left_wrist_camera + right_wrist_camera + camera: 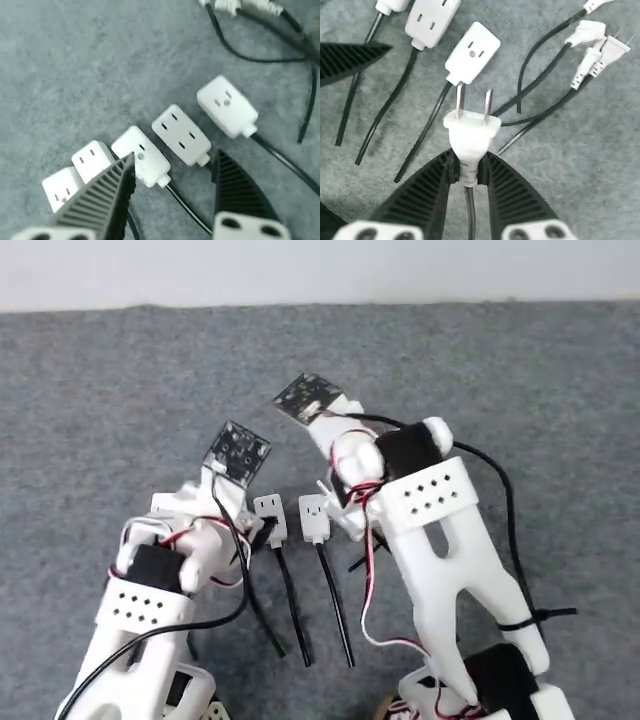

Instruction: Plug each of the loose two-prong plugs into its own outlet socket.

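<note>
My fixed high camera looks steeply down over both arms onto the grey counter [90, 380]. Wrist cameras ride close behind the left gripper [175, 159] and right gripper [469, 159], facing the counter. All three views share the white outlet sockets [313, 518].

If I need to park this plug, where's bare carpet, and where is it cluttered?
Bare carpet lies beyond both arms and outside each arm: park the plug there. Crowded: between the arms, where sockets and cords lie.
</note>
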`<action>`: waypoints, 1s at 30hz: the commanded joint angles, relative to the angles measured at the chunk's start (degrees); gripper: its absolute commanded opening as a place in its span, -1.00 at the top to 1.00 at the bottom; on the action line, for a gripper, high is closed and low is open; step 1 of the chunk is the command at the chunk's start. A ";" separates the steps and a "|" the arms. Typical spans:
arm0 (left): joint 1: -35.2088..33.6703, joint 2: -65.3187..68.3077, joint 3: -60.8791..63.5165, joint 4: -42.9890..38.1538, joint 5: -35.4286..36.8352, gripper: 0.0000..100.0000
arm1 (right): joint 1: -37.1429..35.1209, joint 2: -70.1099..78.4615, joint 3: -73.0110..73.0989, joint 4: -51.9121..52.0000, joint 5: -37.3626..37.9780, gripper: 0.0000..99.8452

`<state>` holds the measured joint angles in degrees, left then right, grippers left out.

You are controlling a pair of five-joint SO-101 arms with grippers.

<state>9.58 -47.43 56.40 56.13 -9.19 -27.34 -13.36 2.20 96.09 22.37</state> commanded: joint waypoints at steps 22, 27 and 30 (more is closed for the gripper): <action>7.03 -0.88 -18.68 8.44 2.99 0.51 | -4.97 -3.03 0.00 -0.92 0.18 0.98; 7.21 -0.88 -18.68 8.09 3.43 0.51 | -4.79 -3.47 0.00 -0.84 0.18 0.98; 7.03 -0.88 -18.68 7.47 3.96 0.51 | -5.05 -6.20 0.09 -0.84 0.18 0.98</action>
<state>16.62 -47.43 38.29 65.71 -6.64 -31.82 -13.98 2.81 95.47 22.37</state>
